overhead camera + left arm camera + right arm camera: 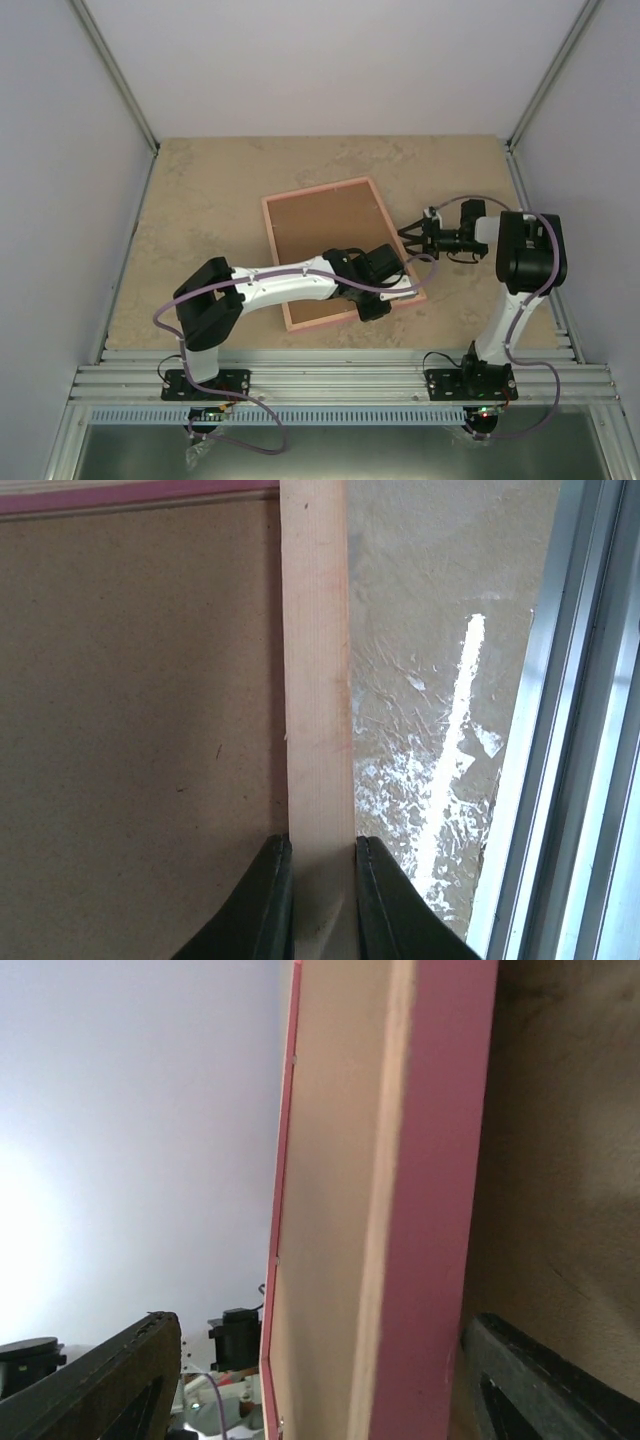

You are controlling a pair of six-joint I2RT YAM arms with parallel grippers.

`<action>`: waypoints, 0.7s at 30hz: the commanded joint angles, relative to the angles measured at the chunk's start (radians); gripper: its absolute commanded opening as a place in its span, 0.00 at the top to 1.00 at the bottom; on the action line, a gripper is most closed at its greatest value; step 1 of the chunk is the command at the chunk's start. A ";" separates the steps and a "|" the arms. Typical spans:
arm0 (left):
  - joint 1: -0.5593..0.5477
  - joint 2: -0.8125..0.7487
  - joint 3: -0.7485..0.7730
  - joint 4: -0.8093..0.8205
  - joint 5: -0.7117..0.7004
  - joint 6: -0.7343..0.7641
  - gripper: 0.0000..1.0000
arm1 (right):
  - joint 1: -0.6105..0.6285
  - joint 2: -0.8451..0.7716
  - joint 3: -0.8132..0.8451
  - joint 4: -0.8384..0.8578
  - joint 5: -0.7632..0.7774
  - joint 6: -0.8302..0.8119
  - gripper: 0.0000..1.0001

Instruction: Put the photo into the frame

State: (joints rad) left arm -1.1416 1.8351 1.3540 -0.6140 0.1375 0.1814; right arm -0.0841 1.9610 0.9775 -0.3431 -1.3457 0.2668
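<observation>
Frame (315,318) lies flat mid-bench, skewed, with its near-left corner pointing at the bench's (200,180) near edge. A brown board (325,235) fills the opening. I can't see the photo in any view, so it may be under the board or out of shot. Can't tell which.

Left pincer (370,298) is down at the frame's near-right corner. In the wrist view the fingers (270,900) are clamped on the bare-wood rail, one on the board side and one on the bench side. That reads as a pinch on the rail to pin or steady the frame.

Right pincer (412,238) comes in low from the bench's right edge onto the frame's right rail. Its wrist view shows the pink rail standing between spread jaws. One finger is well clear, the other sits close against the bench side. So it is open and straddling the rail, with nothing gripped.

My read: I have one arm anchoring the frame while the other lines up on the right rail, probably to lift or tip it for access. No photo is showing, so I can't say it's done.

Risk: the rail is thin and may slip if I pull sideways.
</observation>
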 commanded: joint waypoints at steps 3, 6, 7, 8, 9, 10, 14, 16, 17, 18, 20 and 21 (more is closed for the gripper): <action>-0.024 -0.084 0.007 0.100 -0.016 0.054 1.00 | 0.043 0.041 0.012 -0.002 -0.038 0.037 0.25; -0.026 -0.088 0.004 0.098 -0.013 0.057 1.00 | 0.058 0.056 0.021 0.003 -0.055 0.041 0.27; -0.028 -0.089 0.004 0.100 -0.014 0.062 1.00 | 0.063 0.059 0.021 0.007 -0.063 0.042 0.31; -0.030 -0.088 0.006 0.098 -0.018 0.065 1.00 | 0.067 0.062 0.016 0.023 -0.074 0.056 0.34; -0.033 -0.087 0.009 0.096 -0.023 0.069 1.00 | 0.072 0.062 0.014 0.036 -0.085 0.069 0.38; -0.033 -0.086 0.010 0.095 -0.025 0.071 1.00 | 0.075 0.065 0.016 0.041 -0.100 0.077 0.43; -0.034 -0.094 -0.002 0.097 -0.056 0.086 1.00 | 0.078 0.070 0.039 0.026 -0.119 0.072 0.67; -0.035 -0.103 -0.013 0.097 -0.083 0.098 1.00 | 0.076 0.063 0.045 0.018 -0.117 0.065 0.76; -0.035 -0.109 -0.018 0.097 -0.098 0.103 1.00 | 0.075 0.055 0.046 0.018 -0.116 0.066 0.80; -0.035 -0.116 -0.023 0.097 -0.116 0.110 1.00 | 0.075 0.048 0.046 0.018 -0.116 0.067 0.84; -0.035 -0.135 -0.030 0.095 -0.145 0.126 0.94 | 0.073 0.032 0.044 0.021 -0.117 0.073 0.91; -0.035 -0.146 -0.031 0.092 -0.168 0.135 0.87 | 0.072 0.023 0.046 0.022 -0.119 0.077 0.95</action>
State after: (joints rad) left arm -1.1667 1.7824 1.3258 -0.5892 0.0761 0.2325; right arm -0.0116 2.0262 1.0027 -0.3351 -1.4136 0.3504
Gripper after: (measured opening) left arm 0.145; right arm 0.226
